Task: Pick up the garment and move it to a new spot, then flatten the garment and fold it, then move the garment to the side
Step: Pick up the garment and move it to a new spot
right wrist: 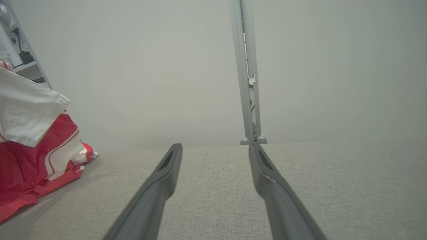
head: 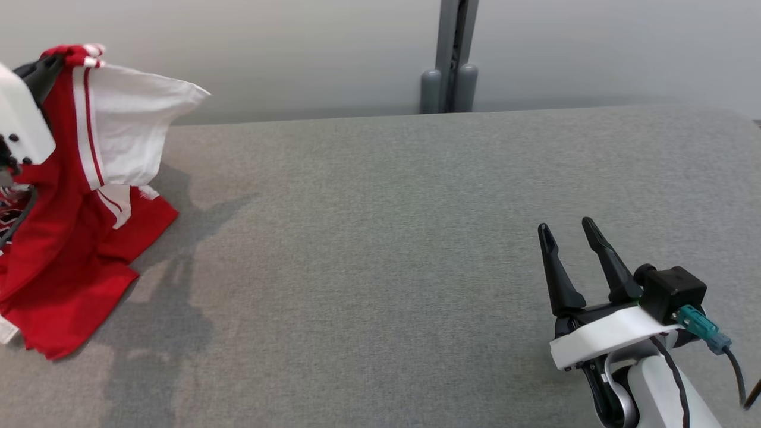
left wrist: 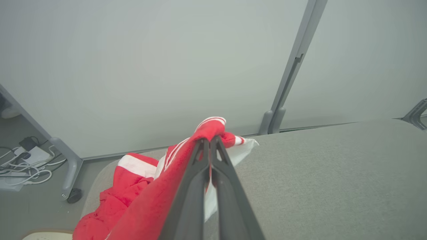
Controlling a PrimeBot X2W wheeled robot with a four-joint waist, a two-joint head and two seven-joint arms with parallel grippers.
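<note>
Hanging from the left gripper [left wrist: 210, 141], the red and white garment [head: 65, 249] is pinched by a red, white-striped edge right at the tips of the two dark fingers, which are pressed together on the cloth. From that pinch the fabric drops below the gripper. A white panel flares out to the side facing the other arm, and the red part trails down until its lower folds lie crumpled on the grey padded table [head: 380, 238] beneath. The right gripper [head: 566, 227] sits well apart from the garment, low over the table on the far side from it, with its fingers spread wide and nothing between them. Ahead of those open fingers, past the table's back edge, a grey post [head: 450, 59] rises against the pale wall [head: 297, 47].
</note>
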